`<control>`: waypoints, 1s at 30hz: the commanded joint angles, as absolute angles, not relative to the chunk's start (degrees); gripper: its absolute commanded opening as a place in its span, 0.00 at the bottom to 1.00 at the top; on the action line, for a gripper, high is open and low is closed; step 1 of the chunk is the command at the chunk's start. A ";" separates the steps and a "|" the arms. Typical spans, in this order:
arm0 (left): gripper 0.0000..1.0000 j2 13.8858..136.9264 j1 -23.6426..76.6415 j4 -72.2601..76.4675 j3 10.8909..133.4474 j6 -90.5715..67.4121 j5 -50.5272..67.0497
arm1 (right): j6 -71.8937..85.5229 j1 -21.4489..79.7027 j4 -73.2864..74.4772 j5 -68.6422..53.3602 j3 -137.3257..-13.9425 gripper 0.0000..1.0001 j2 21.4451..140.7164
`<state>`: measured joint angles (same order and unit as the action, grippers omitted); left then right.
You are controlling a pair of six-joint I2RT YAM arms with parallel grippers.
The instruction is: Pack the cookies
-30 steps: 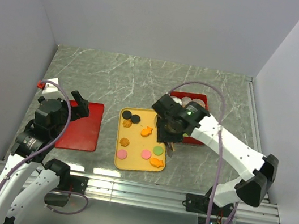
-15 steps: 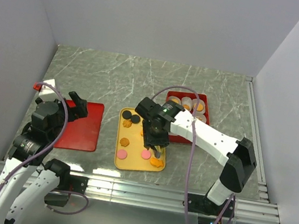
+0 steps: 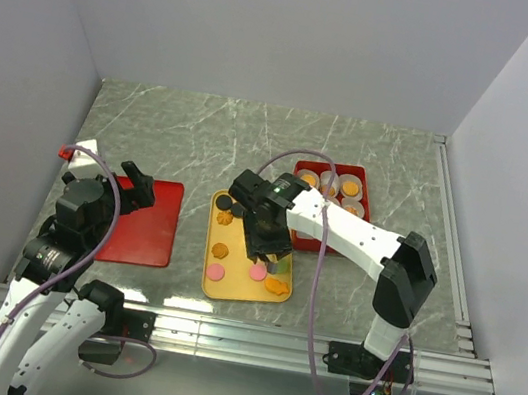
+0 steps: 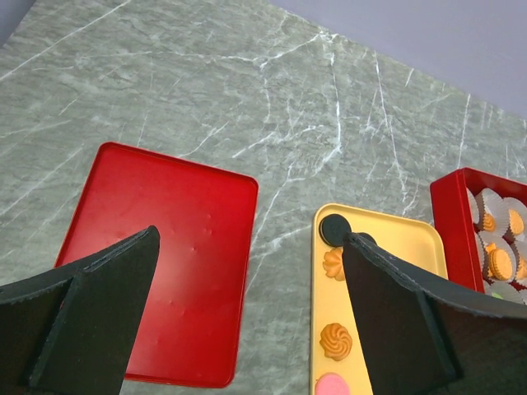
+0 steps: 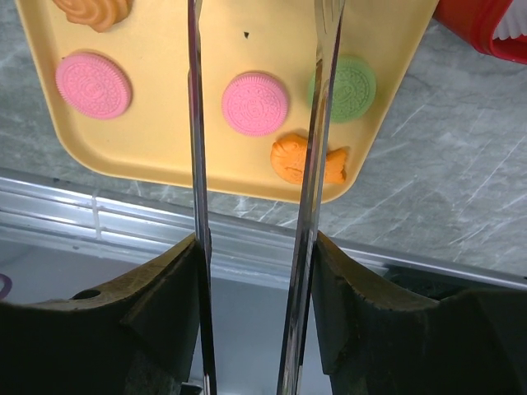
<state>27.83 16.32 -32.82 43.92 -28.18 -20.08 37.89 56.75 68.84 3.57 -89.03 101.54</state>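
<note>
Left of cookies (image 3: 216, 272), red tray (image 3: 148, 224)

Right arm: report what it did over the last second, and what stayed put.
The right gripper swung left from beside the red box out over the yellow tray; its open, empty jaws now straddle a pink cookie. Nothing was visibly picked up or released. The left gripper stayed open above the red lid; visible cookies kept their places.
</note>
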 commanded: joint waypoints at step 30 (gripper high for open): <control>0.99 27.25 15.47 -31.99 44.30 -28.30 -21.01 | 33.93 48.62 78.40 10.19 -103.10 0.43 98.36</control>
